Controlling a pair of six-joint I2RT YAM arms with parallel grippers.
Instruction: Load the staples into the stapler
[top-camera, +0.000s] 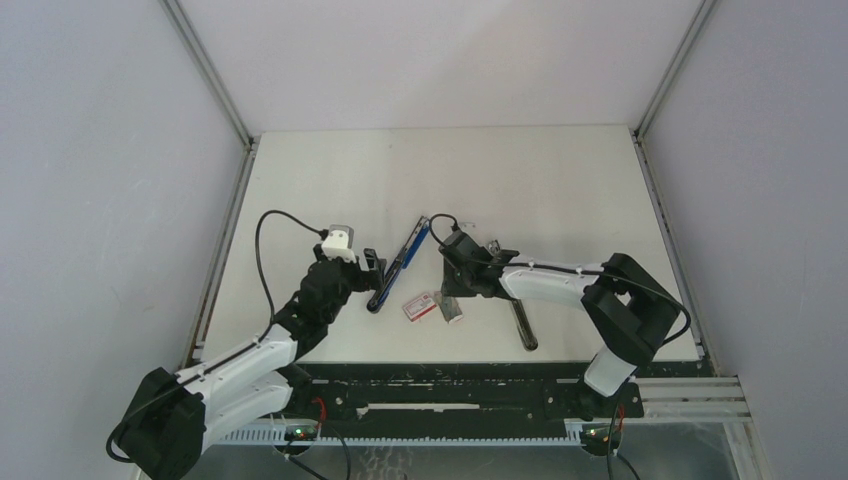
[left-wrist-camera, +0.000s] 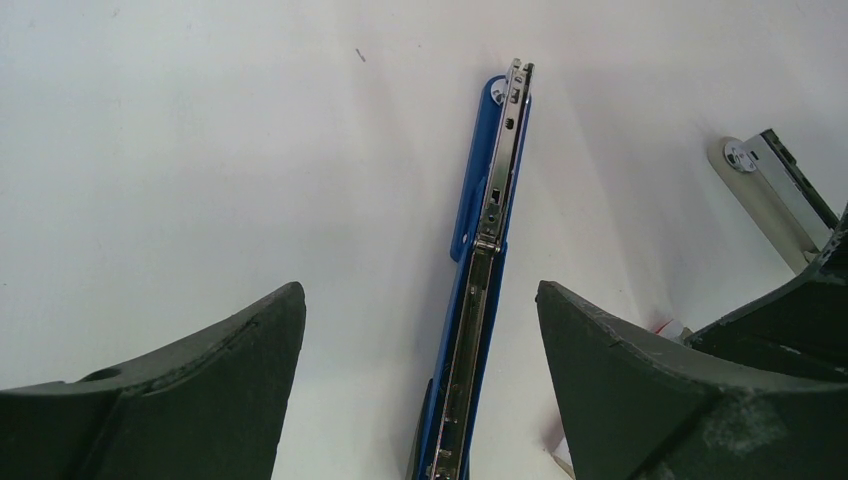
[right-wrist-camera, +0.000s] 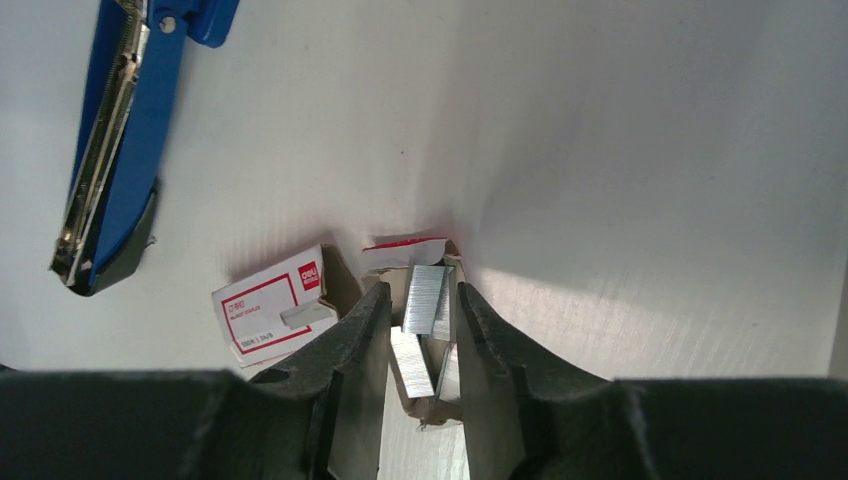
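The blue stapler (top-camera: 403, 262) lies opened flat on the white table, its silver channel (left-wrist-camera: 480, 300) facing up. My left gripper (top-camera: 372, 270) is open and straddles its near end (left-wrist-camera: 420, 295) without touching it. The staples (right-wrist-camera: 428, 298) are silver strips lying loose in their small tray (right-wrist-camera: 440, 405). The red-and-white box (right-wrist-camera: 265, 315) rests just left of the tray (top-camera: 420, 306). My right gripper (right-wrist-camera: 425, 292) has its jaws narrowed around the strips, one finger close on each side (top-camera: 452, 300). Whether they press on the strips does not show.
A second stapler lies on the table under the right forearm, near the front edge. The table's metal side rails (top-camera: 215, 260) run along left and right. The blue stapler (right-wrist-camera: 120, 150) lies just left of the right gripper.
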